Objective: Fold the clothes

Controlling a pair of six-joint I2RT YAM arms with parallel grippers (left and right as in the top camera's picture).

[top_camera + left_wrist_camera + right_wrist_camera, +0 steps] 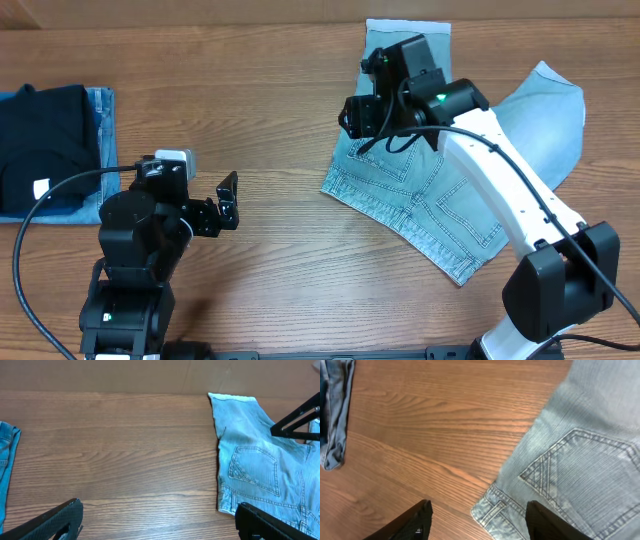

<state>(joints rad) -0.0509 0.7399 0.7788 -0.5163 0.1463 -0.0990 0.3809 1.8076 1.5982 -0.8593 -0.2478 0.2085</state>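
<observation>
- At the left edge of the counter (280, 100), a folded black garment (50, 130) with a small white tag (40, 187) sits on a folded darker blue denim piece (102, 105). Both look finished and the left arm is right beside them.
- Towards the near-left corner, the left pincer (229, 203) hangs above bare wood with its jaws spread as wide as they go. It grips nothing and is well apart from the work.
- Right of centre, the right pincer (479, 519) hovers over the far leg of the light denim shorts (430, 190). Its jaws are apart, and between them the wrist view shows only wood and the cloth's corner lying flat, so it has hold of nothing.
- The shorts lie in the far-right part of the counter, back pockets (580, 465) up. One cuffed leg hem (405, 28) reaches the far edge, and the other leg (550, 105) splays towards the right edge. The waistband (392, 230) slants back towards the near edge.
- By the look of it, the fold on this pair is barely begun, if begun at all. The legs are not laid one over the other, and no crease halves the garment.
- What appears to be left is to grip an edge, bring one leg across the other, and then double the shorts down to a size like the pile at the left edge.
</observation>
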